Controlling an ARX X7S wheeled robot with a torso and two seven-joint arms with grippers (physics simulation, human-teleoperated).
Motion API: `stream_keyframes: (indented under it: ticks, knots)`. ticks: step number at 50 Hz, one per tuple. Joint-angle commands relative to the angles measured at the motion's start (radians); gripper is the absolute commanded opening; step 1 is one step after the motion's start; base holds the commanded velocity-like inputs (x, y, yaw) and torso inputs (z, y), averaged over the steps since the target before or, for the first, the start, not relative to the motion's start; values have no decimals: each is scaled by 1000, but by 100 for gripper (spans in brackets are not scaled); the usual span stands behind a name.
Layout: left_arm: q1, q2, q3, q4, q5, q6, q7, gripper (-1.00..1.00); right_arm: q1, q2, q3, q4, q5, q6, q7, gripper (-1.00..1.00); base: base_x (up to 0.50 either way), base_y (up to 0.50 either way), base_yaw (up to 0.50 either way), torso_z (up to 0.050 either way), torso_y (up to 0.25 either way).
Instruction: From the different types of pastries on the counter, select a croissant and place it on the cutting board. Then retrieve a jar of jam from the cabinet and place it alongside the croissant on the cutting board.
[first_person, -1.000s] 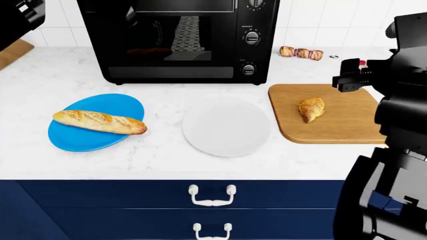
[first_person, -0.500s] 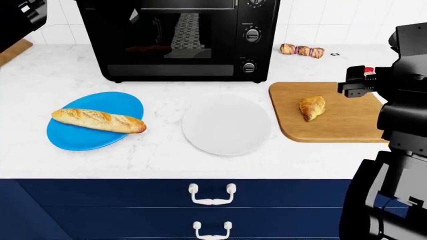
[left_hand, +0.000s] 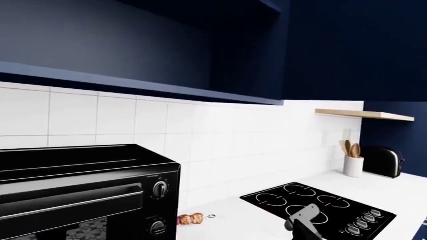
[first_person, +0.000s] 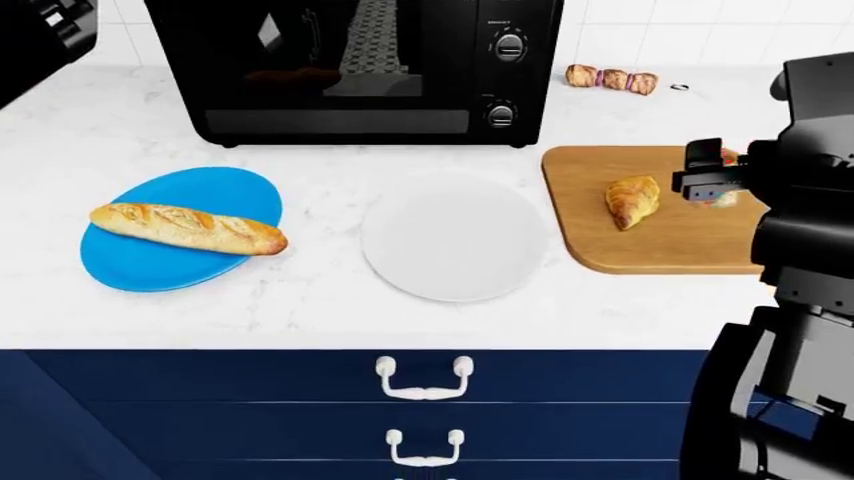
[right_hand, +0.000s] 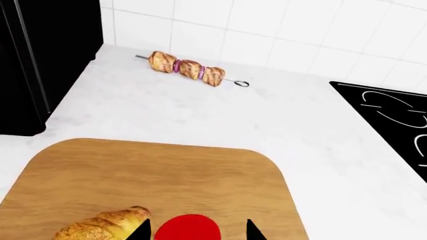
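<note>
The croissant (first_person: 633, 201) lies on the wooden cutting board (first_person: 641, 250) on the marble counter (first_person: 320, 310). My right gripper (first_person: 707, 180) is shut on the jar of jam (first_person: 722, 196) and holds it over the board, just right of the croissant. In the right wrist view the jar's red lid (right_hand: 188, 229) sits between my black fingertips (right_hand: 142, 231), with the croissant (right_hand: 107, 225) close beside it on the board (right_hand: 153, 170). The baguette (first_person: 187, 227) lies on a blue plate (first_person: 147, 270) at the left. My left arm (first_person: 47, 30) is raised at the top left; its jaws do not show.
An empty white plate (first_person: 454, 235) sits mid-counter. A black toaster oven (first_person: 354, 70) stands at the back. A skewer (first_person: 610, 79) lies behind the board, also in the right wrist view (right_hand: 187, 68). A black cooktop (right_hand: 393, 120) lies right of the board.
My right gripper has come down with the jar from behind the board's far right corner to just above the board beside the croissant. The croissant has not moved.
</note>
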Motion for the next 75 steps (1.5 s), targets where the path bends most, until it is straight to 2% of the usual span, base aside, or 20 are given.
stream_keyframes:
  ticks: [1,19,28,35,42,44,46,47,54,61,75]
  knots:
    - [-3,-1,0,0,-8,6,-3,100,1,3,-12,-6,3,1,-15,100,0,0,0,0,0]
    - [-27,0,8,1,-30,14,-24,100,1,11,-20,-23,2,30,-36,100,0,0,0,0,0]
    - [-9,-4,6,-2,-12,13,-7,100,27,8,-28,-150,-15,137,-131,100,0,0,0,0,0]
    - [8,-13,-1,-4,4,13,6,100,55,31,-82,-399,-92,349,-322,100,0,0,0,0,0]
    - [7,-13,2,-5,5,15,2,100,96,124,-207,-648,-218,613,-569,100,0,0,0,0,0]
    - [6,-15,3,-5,2,15,0,100,116,167,-270,-707,-276,715,-658,100,0,0,0,0,0]
    - [5,-17,3,-7,2,15,-1,100,141,160,-279,-705,-499,727,-878,100,0,0,0,0,0]
    - [4,-20,3,-12,7,12,2,100,189,178,-280,-728,-486,729,-897,100,0,0,0,0,0]
    - [6,-32,1,-20,17,8,7,100,397,225,-316,-718,-403,729,-897,100,0,0,0,0,0]
    - [10,-43,-5,-16,15,12,3,100,451,213,-345,-739,-401,729,-897,100,0,0,0,0,0]
    - [26,-84,-31,-5,10,21,-6,100,597,279,-388,-745,-358,729,-897,100,0,0,0,0,0]
